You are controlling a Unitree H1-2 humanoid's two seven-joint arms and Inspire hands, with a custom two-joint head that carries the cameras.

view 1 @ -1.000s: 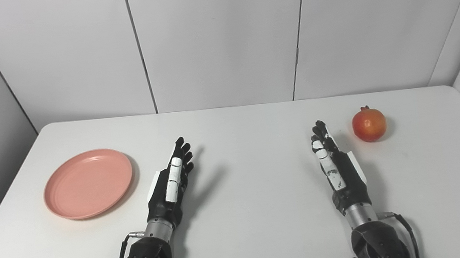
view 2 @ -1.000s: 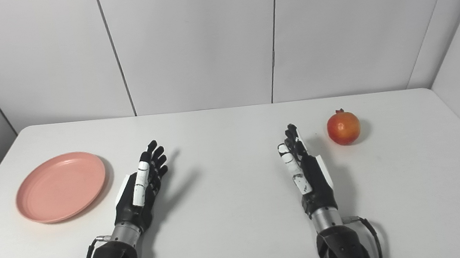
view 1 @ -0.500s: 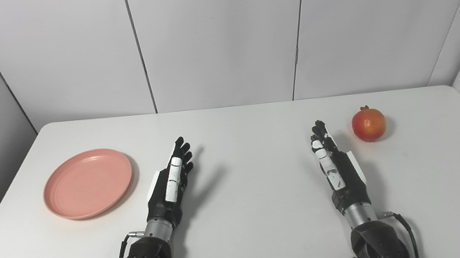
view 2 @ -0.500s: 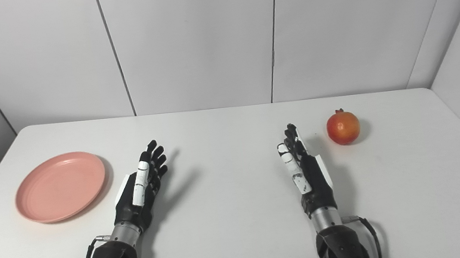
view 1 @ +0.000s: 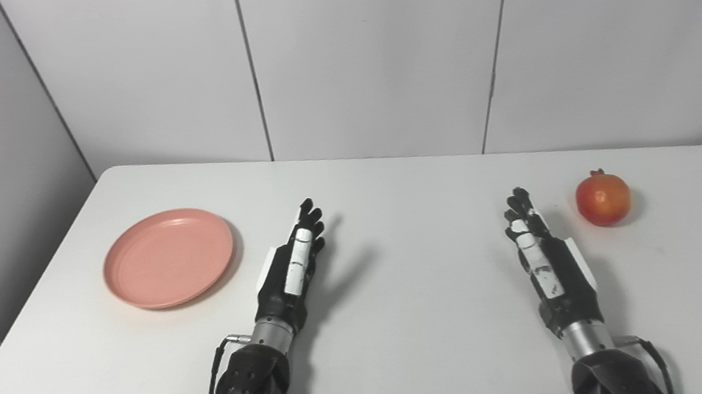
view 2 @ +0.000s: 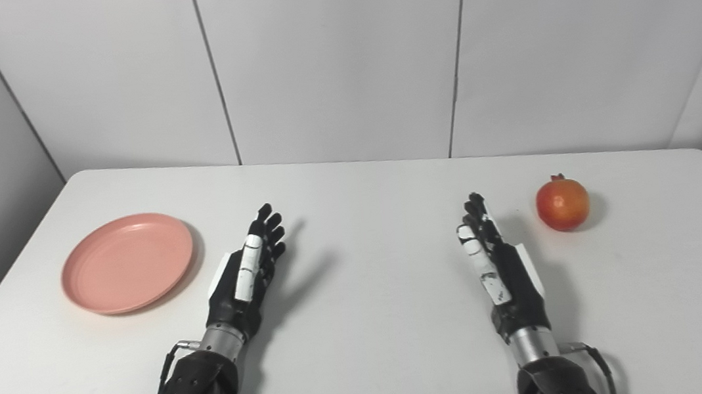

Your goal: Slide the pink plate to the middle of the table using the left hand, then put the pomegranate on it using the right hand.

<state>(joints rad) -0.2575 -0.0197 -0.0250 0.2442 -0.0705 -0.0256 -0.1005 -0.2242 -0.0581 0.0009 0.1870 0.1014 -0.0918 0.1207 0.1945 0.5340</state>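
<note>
White wall panels close off the far side of my desk (view 1: 405,323), which is plain and pale. From my left eye, the plate (view 1: 168,257) lies flat at the left, well apart from the middle, with nothing on it. My left hand (view 1: 293,269) rests edge-up just beside its right rim, not touching, fingers straight, close together and holding nothing. The pomegranate (view 1: 603,197) sits far right, near my right hand (view 1: 545,251), which is likewise empty with fingers extended.

From my right eye, the same layout holds: plate (view 2: 127,263) left, left hand (view 2: 247,275) beside it, right hand (view 2: 494,260) short of the pomegranate (view 2: 562,202). Whether my palms touch the desk I cannot quite tell at this angle.

The slide comes first, I judge. I should reach over the plate, press fingertips lightly inside the far-left rim, and draw it steadily rightward, keeping it flat so it does not tip or spin.
</note>
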